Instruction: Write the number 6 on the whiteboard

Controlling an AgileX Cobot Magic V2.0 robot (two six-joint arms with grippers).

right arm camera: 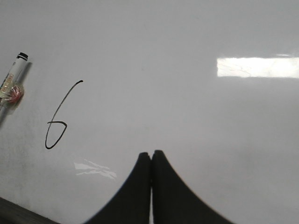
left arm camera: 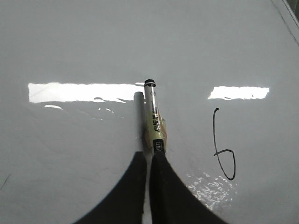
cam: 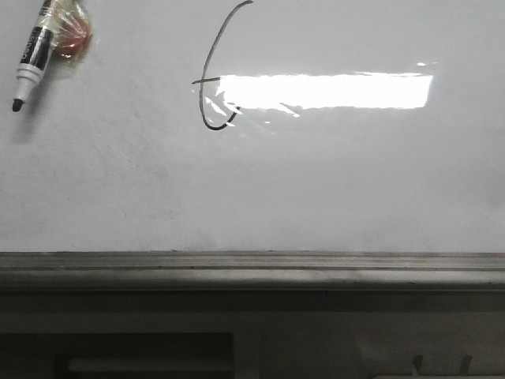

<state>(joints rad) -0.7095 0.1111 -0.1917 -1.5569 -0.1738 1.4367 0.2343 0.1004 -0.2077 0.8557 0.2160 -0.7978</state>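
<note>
The whiteboard (cam: 316,189) fills most of every view. The number 6 (cam: 211,79) is a thin black line with a long curved stroke; glare covers its right part in the front view. Its lower loop shows in the left wrist view (left arm camera: 223,151) and the right wrist view (right arm camera: 57,128). My left gripper (left arm camera: 149,155) is shut and empty, over a marker (left arm camera: 153,116) that has a black tip. The marker lies on the board to the left of the 6 (cam: 33,49) and casts a shadow. My right gripper (right arm camera: 151,154) is shut and empty, over bare board right of the 6.
A grey metal tray edge (cam: 252,268) runs along the board's near side. Bright rectangular light glare (cam: 323,91) lies on the board beside the 6. A reddish wrap (cam: 72,35) sits on the marker's body.
</note>
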